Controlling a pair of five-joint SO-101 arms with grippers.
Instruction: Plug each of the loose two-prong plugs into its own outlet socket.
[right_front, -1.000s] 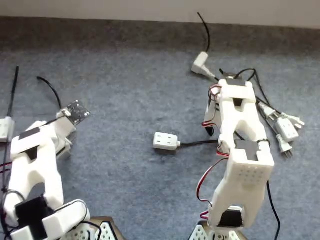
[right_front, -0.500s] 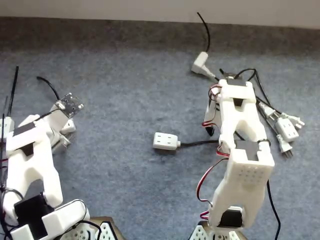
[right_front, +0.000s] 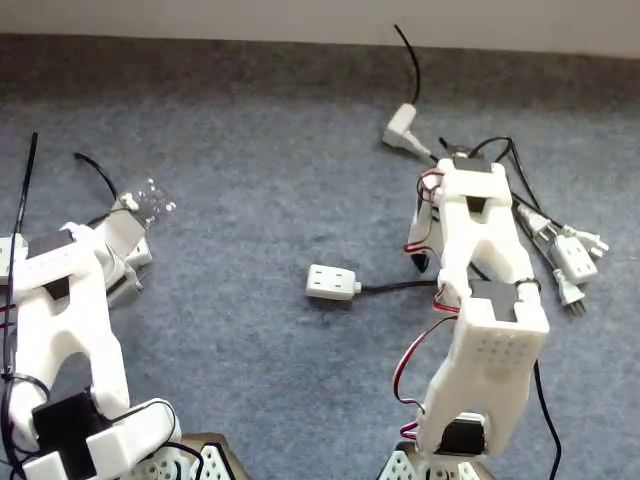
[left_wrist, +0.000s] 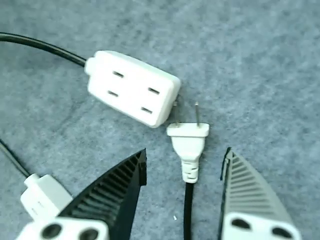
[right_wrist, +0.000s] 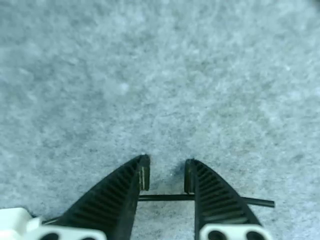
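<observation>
Glossy plastic plug (left_wrist: 188, 145), rough carpet (left_wrist: 260, 65)

White plastic block (right_front: 7, 257), 9 o'clock, was cut by pic edge; small white plug body (left_wrist: 41, 194) was part-hidden behind black ribbed finger (left_wrist: 117, 187).

Inspected from the high view, the left arm (right_front: 65, 320) stands in the lower left of the frame. It is a white shell that rises from its base at the bottom edge and leans left. The left gripper (left_wrist: 185, 152) points downward with its jaws partly open, and the black ribbed fingers (left_wrist: 120, 185) splay outward.

The right arm (right_front: 485, 290) stands right of centre and extends from the bottom edge up the frame. Red and black wires (right_front: 418, 355) loop along its left flank. The right gripper (right_wrist: 166, 162) points downward with its jaws parted by a narrow gap, the tips almost parallel.
</observation>
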